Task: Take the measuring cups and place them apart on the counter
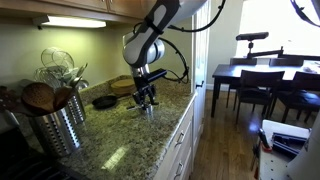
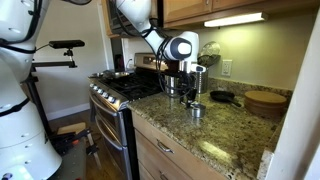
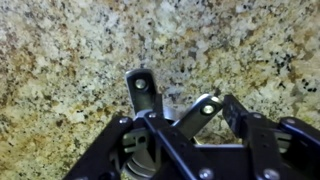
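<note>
**panda_newbie:** Stuck on the grab. Where are the measuring cups (image 3: 140, 88) relative to my claw (image 1: 148, 99)?

**counter_guy:** Right under it, basically. In the wrist view the set sits on the counter (image 3: 60, 50), tucked in among the black finger links at the bottom of the picture. Two flat handles poke out away from the claw, one straight up the picture and one fanned off up and to the right. So the handles' long axis runs away from your palm, not across it. In an exterior view your arm stands over the granite with the fingertips a little above the surface, near the skillet (image 1: 104, 101) and well apart from the utensil canister (image 1: 60, 120).

**panda_newbie:** Is it holding them, or open?

**counter_guy:** Honestly can't tell. The jaws look partly closed, but the cup bowls are hidden behind the links, so I can't see pads on metal. Don't assume you've got it.

**panda_newbie:** What should I watch for?

**counter_guy:** My guess is the splayed handles mean the cups are nested but twisted. If you pinch across the bowls you may lift both, or only the top one. Get a firm hold, raise it a little and see what comes up. Slick steel could also skate on that granite.
</note>
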You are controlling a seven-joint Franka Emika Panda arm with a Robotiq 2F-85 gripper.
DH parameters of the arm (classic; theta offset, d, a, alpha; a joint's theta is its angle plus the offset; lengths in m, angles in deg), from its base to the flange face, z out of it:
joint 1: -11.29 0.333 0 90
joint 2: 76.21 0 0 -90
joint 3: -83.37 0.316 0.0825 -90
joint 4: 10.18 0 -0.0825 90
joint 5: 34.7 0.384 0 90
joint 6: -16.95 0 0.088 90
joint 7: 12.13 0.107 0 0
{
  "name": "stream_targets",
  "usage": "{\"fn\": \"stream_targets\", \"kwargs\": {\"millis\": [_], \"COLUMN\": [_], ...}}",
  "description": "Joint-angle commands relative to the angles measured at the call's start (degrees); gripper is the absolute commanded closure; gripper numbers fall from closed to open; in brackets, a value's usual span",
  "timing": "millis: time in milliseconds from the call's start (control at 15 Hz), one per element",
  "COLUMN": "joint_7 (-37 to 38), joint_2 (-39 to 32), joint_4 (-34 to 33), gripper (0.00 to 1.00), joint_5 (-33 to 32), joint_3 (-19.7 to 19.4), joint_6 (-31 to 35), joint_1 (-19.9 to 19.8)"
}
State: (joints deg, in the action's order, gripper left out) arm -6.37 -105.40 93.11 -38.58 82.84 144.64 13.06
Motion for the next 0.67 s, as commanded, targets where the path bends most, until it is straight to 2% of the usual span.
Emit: {"fn": "stream_targets", "kwargs": {"millis": [0,67,133,200,400,600], "joint_7": [1.64,1.59,1.55,1.52,1.47,1.44], "joint_2": [-1.13,-1.19,-1.2,-1.2,-1.28,-1.34], "joint_4": [-1.7,-1.74,-1.78,-1.82,-2.12,-2.13], "gripper": [0.34,0.34,0.41,0.61,0.81,0.86], "joint_5": [-1.08,-1.1,-1.18,-1.25,-1.42,-1.47], "joint_3": [-0.88,-0.87,-0.88,-0.88,-0.9,-0.92], "joint_6": [-1.92,-1.97,-2.03,-2.06,-2.37,-2.5], "joint_1": [1.15,1.19,1.26,1.31,1.39,1.4]}}
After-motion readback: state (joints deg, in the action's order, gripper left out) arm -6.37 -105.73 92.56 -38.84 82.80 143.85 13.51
